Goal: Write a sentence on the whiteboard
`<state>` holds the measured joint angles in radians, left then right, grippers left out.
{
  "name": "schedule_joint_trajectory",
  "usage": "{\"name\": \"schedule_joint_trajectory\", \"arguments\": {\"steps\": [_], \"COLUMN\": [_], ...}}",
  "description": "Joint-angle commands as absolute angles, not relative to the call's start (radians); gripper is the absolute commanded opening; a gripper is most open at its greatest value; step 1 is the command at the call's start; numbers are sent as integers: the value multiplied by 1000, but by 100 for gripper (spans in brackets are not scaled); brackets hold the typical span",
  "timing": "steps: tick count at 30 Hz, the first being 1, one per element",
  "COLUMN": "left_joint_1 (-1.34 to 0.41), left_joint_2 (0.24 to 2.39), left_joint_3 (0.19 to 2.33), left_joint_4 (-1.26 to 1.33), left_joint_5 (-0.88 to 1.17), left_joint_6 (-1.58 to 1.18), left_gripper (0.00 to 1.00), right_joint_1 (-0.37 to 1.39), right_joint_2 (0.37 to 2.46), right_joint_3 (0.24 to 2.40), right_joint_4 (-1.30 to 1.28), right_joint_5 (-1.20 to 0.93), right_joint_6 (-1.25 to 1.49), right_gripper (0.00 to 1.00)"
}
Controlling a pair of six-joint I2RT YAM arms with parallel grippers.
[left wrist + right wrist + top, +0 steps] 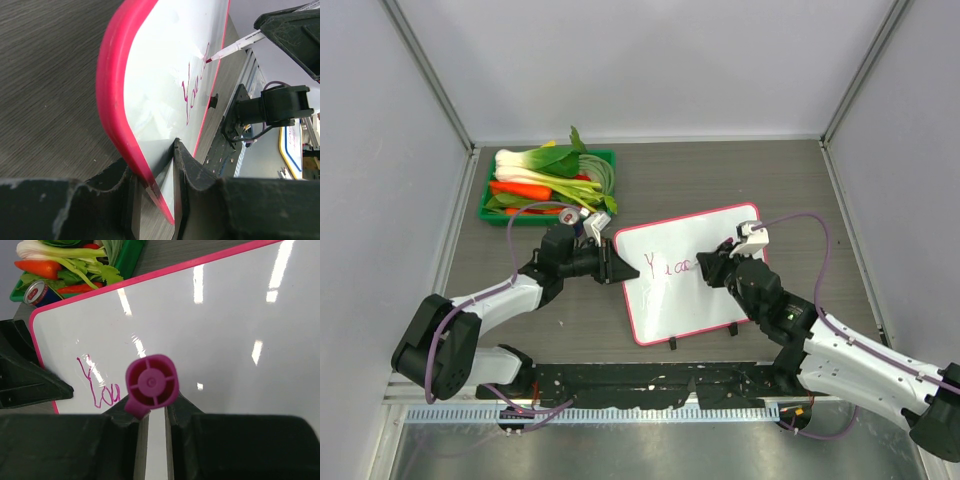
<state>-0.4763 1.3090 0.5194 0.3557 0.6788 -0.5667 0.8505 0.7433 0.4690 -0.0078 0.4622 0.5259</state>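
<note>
Whiteboard (672, 300) lies on the table (790, 180) between the 2 arms, its long axis running from the left arm's side across to the right arm's, a little skewed so the far right corner sits farthest from the bases. Across its upper left part runs the sentence (670, 267), so far only "You" and what looks like the start of a next word, in 1 thin pink line that follows that same long axis. The marker (235, 47) stands nearly straight down its barrel in the right wrist view, tip at or just above the board at the end of the writing; contact cannot be confirmed. The right gripper (152, 412) pinches the marker between its 2 fingers, and the blank board that the coming strokes need stretches away to its own side, so this arm is the nearer and nothing blocks the line ahead. The left gripper (155, 170) is clamped over the pink frame at the board's left edge, steadying it. Beyond that arm a green tray (486, 196) of vegetables and a can (36, 292) sit well apart from the writing path.
</note>
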Motion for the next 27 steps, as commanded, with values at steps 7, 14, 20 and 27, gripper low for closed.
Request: {"name": "schedule_joint_trajectory", "arguments": {"steps": [7, 14, 20, 27], "left_joint_1": [-471, -471, -471, -472], "left_joint_2": [1347, 1345, 1347, 1347], "left_joint_3": [503, 505, 505, 505], "left_joint_4": [245, 245, 245, 245], "left_joint_5": [492, 492, 492, 492], "left_joint_6": [-374, -374, -374, -374], "left_gripper": [0, 0, 0, 0], "right_joint_1": [844, 844, 839, 833], "right_joint_2": [689, 706, 742, 785], "right_joint_3": [518, 557, 568, 558], "right_joint_4": [-28, -15, 31, 52], "right_joint_5": [531, 568, 560, 537], "right_joint_6": [494, 446, 428, 429], "right_gripper": [1, 1, 1, 1]}}
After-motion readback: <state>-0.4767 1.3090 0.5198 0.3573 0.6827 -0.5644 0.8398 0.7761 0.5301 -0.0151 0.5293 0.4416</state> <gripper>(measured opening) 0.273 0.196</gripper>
